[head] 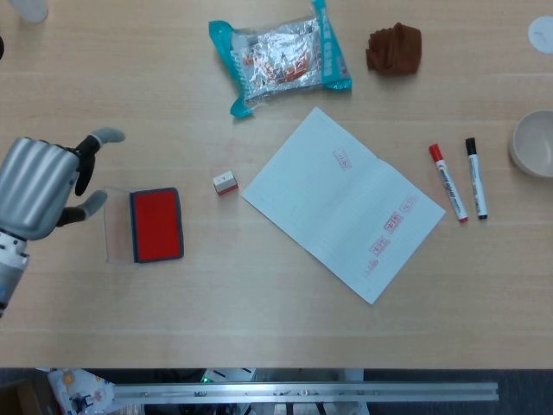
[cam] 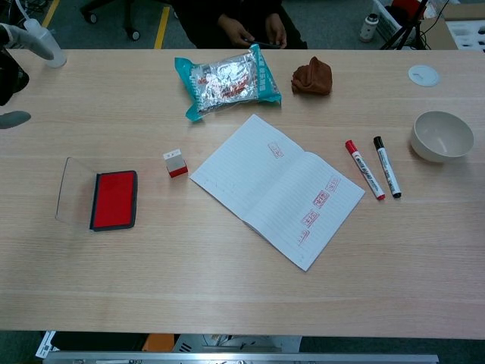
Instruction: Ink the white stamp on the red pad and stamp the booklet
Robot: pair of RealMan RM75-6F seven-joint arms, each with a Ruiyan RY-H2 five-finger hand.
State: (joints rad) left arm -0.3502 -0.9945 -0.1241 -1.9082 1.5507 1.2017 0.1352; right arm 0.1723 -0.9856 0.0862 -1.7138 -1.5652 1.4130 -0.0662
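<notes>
I had a pale wood-grain desk (head: 259, 303) in front of me, its near edge running over a metal rail (head: 302, 391) in the head view. Beyond the far edge the chest view showed a dark floor with yellow tape and a seated person's hands (cam: 254, 32).

The open booklet (head: 343, 204) lay tilted near the desk's middle, several red prints already on its pages. The white stamp (head: 225, 182) stood just beside the booklet's left corner, at its 9 o'clock, apart from it. The red pad (head: 156, 224) sat well off at the stamp's 8 o'clock, its clear lid (head: 116, 224) folded out flat on its left side. A foil snack packet (head: 281, 59) lay at the booklet's 12 o'clock, with a crumpled brown cloth (head: 394, 48) to its right. A red marker (head: 448, 182) and a black marker (head: 476, 177) lay side by side at the booklet's 3 o'clock, and a pale bowl (cam: 441, 136) stood beyond them near the right edge.

My left hand (head: 39, 186) hung over the desk's left edge, at the pad's 9 o'clock, its silver back facing up. Its fingers (head: 107, 136) were spread apart and held nothing, the tips pointing toward the pad's lid. I could not find my right hand in either view.
</notes>
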